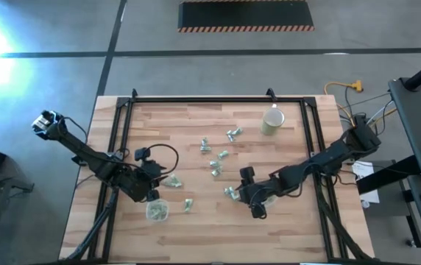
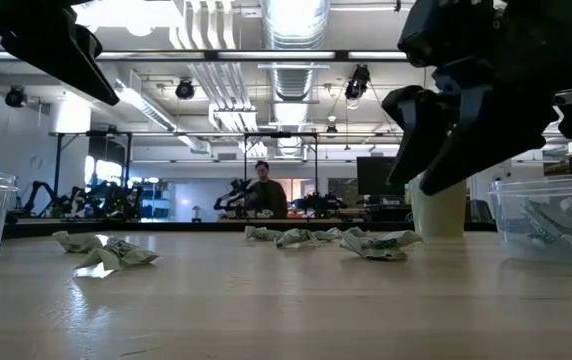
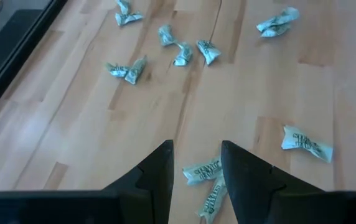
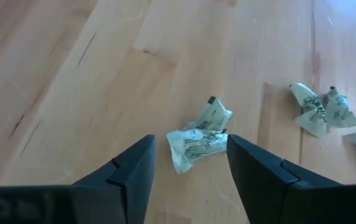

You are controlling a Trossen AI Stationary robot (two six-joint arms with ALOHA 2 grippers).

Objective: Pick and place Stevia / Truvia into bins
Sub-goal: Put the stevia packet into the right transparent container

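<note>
Many crumpled green-and-white sachets (image 1: 216,163) lie loose on the wooden table (image 1: 196,228), most of them scattered across its middle, with a small pair (image 1: 232,133) nearer the beige cup (image 1: 272,122) at the far side. One clear bin (image 1: 157,211) stands on the left half and already holds sachets; a single sachet (image 1: 188,205) lies just beside it. A second clear bin (image 2: 549,217), seen in the low view, also contains sachets; in the high view it sits mostly hidden under the right arm. The right gripper (image 4: 190,163) hangs over two crumpled sachets (image 4: 199,137) that lie on the wood between its fingers; the jaws stand wide apart and grip nothing. Two more sachets (image 4: 320,108) lie near that pair. The left gripper (image 3: 196,167) is beside the left bin, its fingers parted with a clear gap, empty, with two sachets (image 3: 205,179) lying on the table seen through the gap. In the low view a person (image 2: 263,193) is far back in the room.
</note>
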